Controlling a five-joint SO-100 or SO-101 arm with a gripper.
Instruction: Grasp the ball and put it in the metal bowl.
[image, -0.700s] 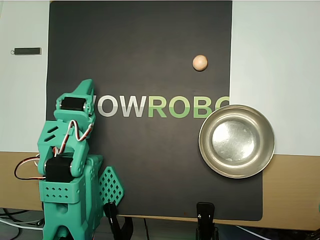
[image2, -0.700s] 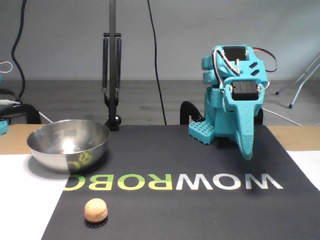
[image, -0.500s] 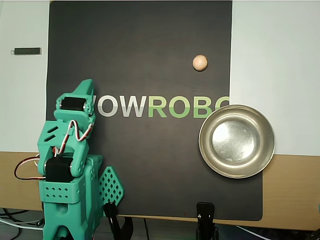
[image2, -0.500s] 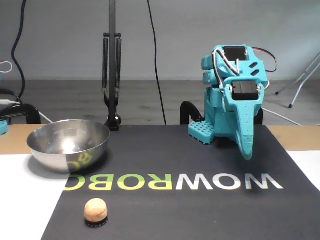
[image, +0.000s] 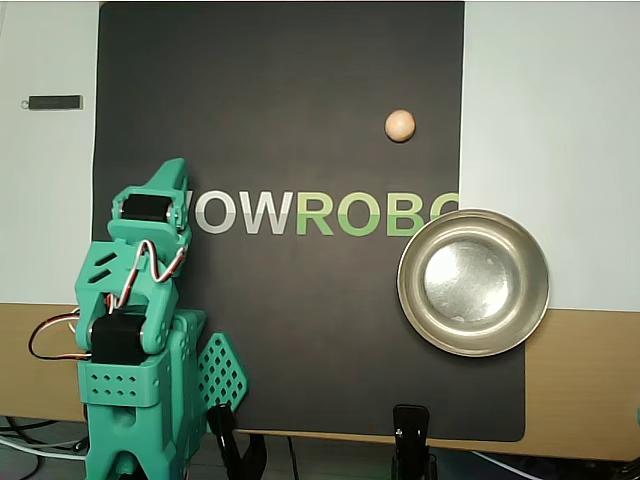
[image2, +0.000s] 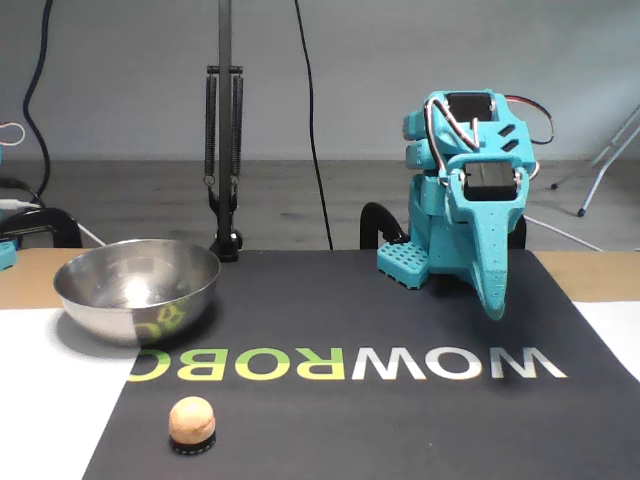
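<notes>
Ball (image2: 191, 422): nearest the fixed camera, resting on the black mat (image2: 400, 420) just in front of the printed lettering (image2: 345, 364), clear of everything else; it seems to sit on a small dark ring.
Ball, handling: judged light, hard and smooth, so apt to roll or squirt out of a loose pinch; not fragile.
Ball, where to hold: across its widest part, one finger on each side, from above.
Ball, axis: a sphere, so no long axis and no facing; any approach angle serves.
Metal bowl (image2: 137, 288): behind the lettering, mouth up, empty, straddling the mat's edge; well apart from the ball.
Pincer (image2: 493, 300): farther back, beyond the lettering's other end, folded down with its tip pointing at the mat; it looks closed and holds nothing.
Worktop (image: 560, 120): white and wood-coloured around the mat.
</notes>
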